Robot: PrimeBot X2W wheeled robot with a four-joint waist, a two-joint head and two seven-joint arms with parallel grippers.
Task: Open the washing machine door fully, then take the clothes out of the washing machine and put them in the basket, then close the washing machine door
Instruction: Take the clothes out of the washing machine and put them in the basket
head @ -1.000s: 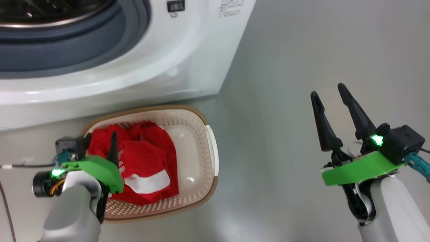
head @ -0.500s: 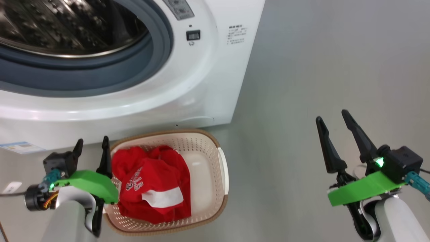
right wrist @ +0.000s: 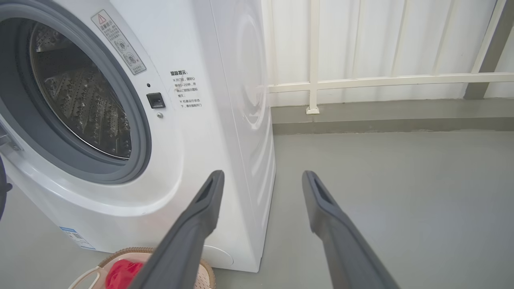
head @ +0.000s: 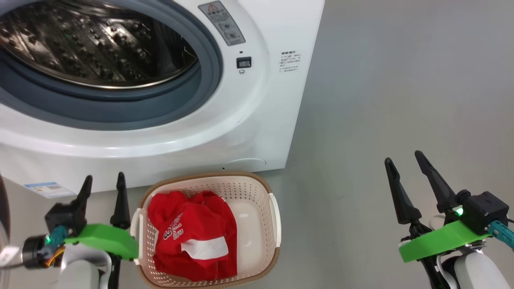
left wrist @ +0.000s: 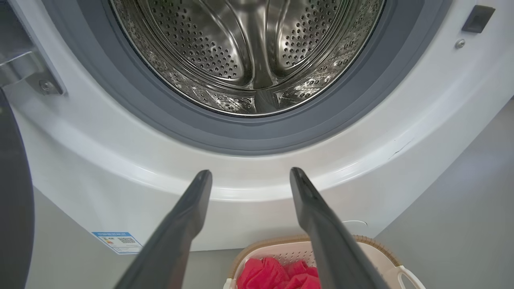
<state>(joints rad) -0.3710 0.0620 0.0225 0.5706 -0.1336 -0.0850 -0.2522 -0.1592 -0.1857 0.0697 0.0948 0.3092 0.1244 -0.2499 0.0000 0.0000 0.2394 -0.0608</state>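
**Clothes out, door not yet shut**

Red clothes (head: 192, 237) lie in basket (head: 209, 175) just in front of washing machine (head: 257, 120); drum (left wrist: 249, 52) looks empty. Door (left wrist: 12, 200) open at left. L gripper (head: 103, 177) & R gripper (head: 402, 157) spread wide, holding nothing.

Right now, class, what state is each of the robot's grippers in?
Left gripper: open, holding nothing.
Right gripper: open, holding nothing.
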